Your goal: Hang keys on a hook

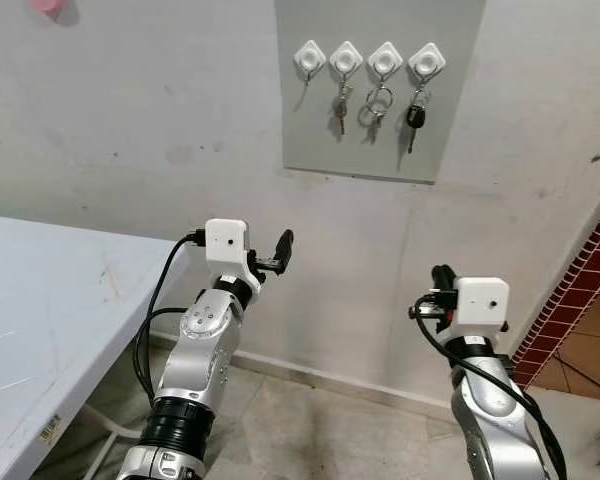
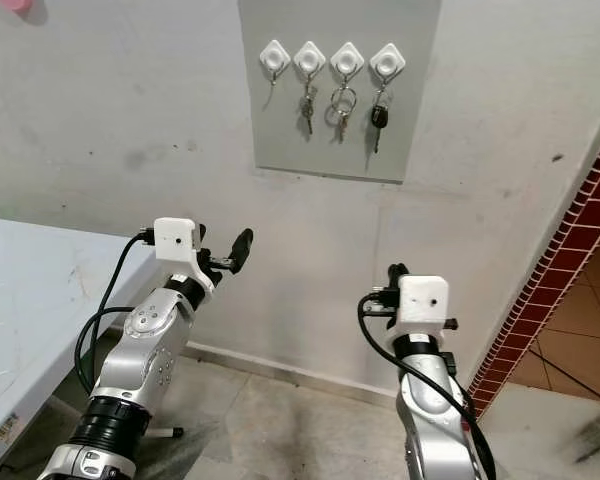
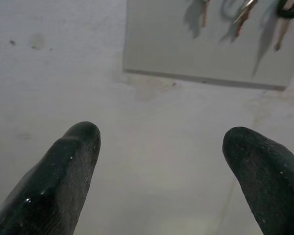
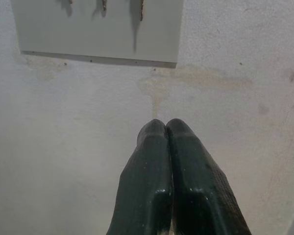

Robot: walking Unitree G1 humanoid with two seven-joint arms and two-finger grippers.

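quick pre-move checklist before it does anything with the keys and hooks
1. Free hook: leftmost white diamond-shaped hook on the grey wall panel is bare: ok.
2. Other three hooks carry keys, including the black-headed key: ok.
3. Left gripper open, nothing between its fingers: not ok, no key to hang.
4. Right gripper shut, no key seen in it: not ok.
5. Both grippers sit below the panel, short of the hooks: not ok.
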